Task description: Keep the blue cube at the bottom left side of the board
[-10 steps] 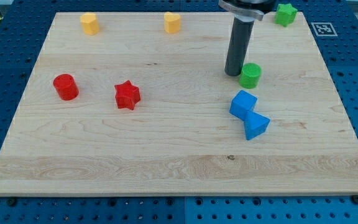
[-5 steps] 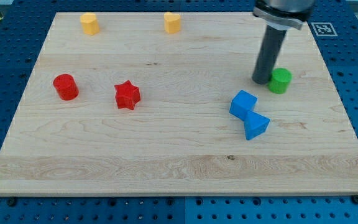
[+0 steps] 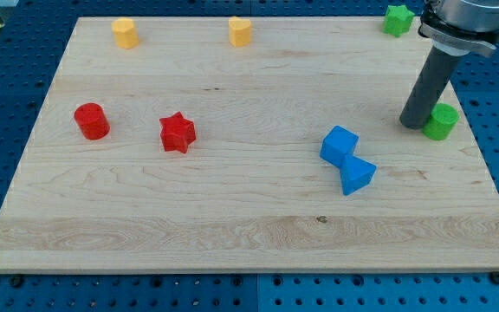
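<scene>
The blue cube (image 3: 340, 146) lies right of the board's middle, touching a second blue block (image 3: 358, 176) just below and right of it. My tip (image 3: 415, 124) stands to the right of the blue cube, a good way from it, pressed against the left side of a green cylinder (image 3: 442, 121) near the board's right edge.
A red cylinder (image 3: 91, 120) and a red star (image 3: 178, 133) lie at the left. Two yellow blocks (image 3: 125, 32) (image 3: 240, 30) sit along the top edge. A green star (image 3: 397, 19) is at the top right. The wooden board (image 3: 232, 234) rests on a blue pegboard.
My tip has slid to the right and slightly down, pushing the green cylinder toward the right edge. The blue blocks have not moved.
</scene>
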Action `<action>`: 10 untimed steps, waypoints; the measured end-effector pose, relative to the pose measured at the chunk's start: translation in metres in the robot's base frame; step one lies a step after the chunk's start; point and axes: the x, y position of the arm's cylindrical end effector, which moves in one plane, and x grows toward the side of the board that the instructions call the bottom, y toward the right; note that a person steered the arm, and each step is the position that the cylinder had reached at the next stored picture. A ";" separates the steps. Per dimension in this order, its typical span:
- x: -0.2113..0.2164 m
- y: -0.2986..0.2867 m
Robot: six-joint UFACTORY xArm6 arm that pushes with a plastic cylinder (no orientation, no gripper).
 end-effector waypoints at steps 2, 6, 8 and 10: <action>0.000 -0.002; 0.020 -0.042; 0.022 -0.048; 0.023 -0.098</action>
